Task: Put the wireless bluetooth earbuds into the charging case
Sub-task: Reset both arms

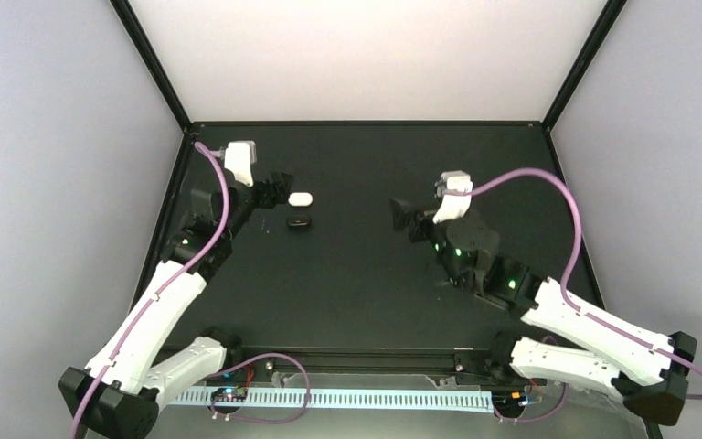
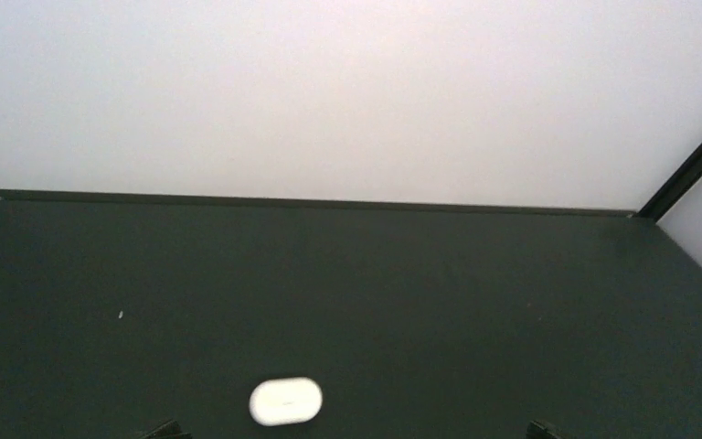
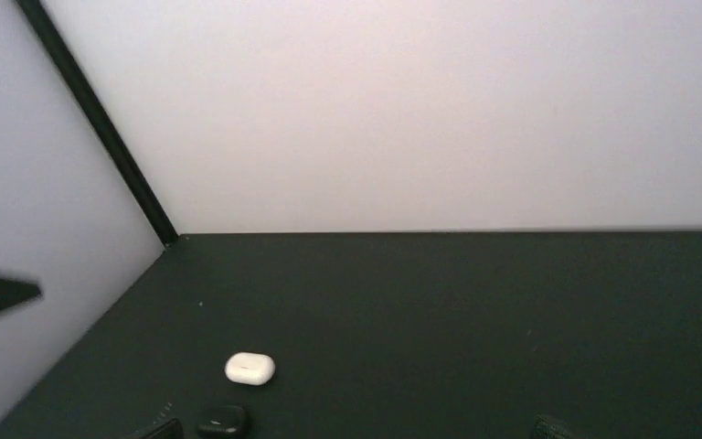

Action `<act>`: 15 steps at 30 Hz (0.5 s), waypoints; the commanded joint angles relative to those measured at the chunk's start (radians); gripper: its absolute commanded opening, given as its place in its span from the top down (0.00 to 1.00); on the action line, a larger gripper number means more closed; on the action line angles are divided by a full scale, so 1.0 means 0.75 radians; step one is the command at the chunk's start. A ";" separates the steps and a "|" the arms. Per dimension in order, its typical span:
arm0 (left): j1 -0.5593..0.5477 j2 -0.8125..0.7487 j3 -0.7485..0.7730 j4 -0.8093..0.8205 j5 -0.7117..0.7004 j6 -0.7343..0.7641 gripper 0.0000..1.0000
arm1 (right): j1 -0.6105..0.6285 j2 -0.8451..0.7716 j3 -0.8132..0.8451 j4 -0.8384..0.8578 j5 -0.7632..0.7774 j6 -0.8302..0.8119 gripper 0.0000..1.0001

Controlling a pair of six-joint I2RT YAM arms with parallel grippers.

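No earbuds show on the desk; whether they sit inside a case cannot be told. The white case lies shut, with the black case just on its near side. The left claw stands open and empty just left of the white case; the right claw stands open and empty well to its right. Expect light, rigid, glossy, slippery parts: grip the white case across its long sides, and each bud across its body, with low force.

Closed white pill-shaped charging case, lying flat, left of centre.
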 commanded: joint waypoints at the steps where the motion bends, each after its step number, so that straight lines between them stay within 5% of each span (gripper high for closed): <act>1: -0.027 -0.060 -0.126 0.066 -0.101 0.086 0.01 | -0.233 0.140 0.110 -0.153 -0.278 0.285 0.00; 5: -0.057 -0.114 -0.169 0.066 -0.147 0.116 0.01 | -0.603 0.141 -0.011 -0.133 -0.673 0.627 0.00; 8: -0.117 -0.171 -0.204 0.089 -0.198 0.157 0.01 | -0.742 0.016 -0.184 -0.044 -0.668 0.733 0.00; 15: -0.212 -0.224 -0.222 0.123 -0.235 0.184 0.01 | -0.733 -0.349 -0.276 -0.055 -0.396 0.281 0.00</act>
